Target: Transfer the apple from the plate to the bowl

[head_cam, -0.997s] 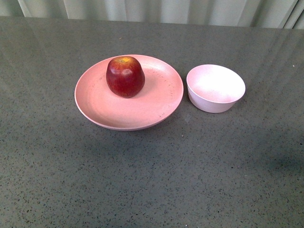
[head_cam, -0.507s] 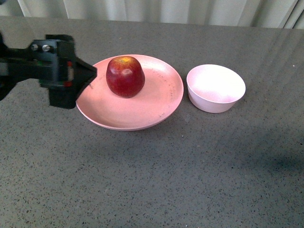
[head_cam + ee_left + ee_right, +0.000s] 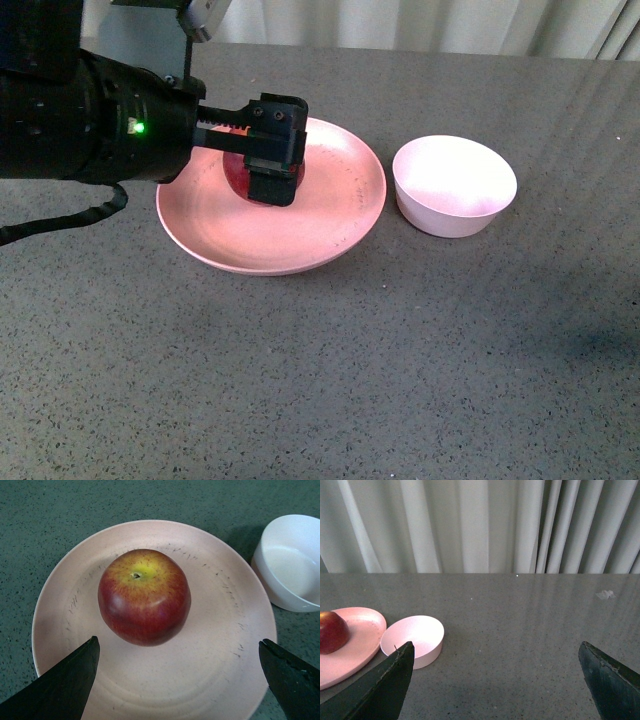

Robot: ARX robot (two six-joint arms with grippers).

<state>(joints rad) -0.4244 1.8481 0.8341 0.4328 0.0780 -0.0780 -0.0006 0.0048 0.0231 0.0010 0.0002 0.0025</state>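
The dark red apple (image 3: 144, 596) sits upright on the wide pink plate (image 3: 210, 655), its yellow stem patch facing up. In the front view my left gripper (image 3: 272, 150) has reached in from the left. It hangs over the apple (image 3: 234, 176) and hides most of it. In the left wrist view the left gripper (image 3: 178, 641) is open and empty, its jaws wide apart and short of the apple. The small pale bowl (image 3: 455, 185) stands empty, just right of the plate (image 3: 330, 215). My right gripper (image 3: 496, 645) is open and empty, above bare table away from the bowl (image 3: 415, 637).
The table is a dark grey speckled surface. Pale curtains hang behind its far edge. The left arm's black body fills the upper left of the front view. The right arm does not show in the front view.
My left arm has come in from the left and now reaches over the plate, with its gripper at the apple. The apple, plate and bowl have not moved.
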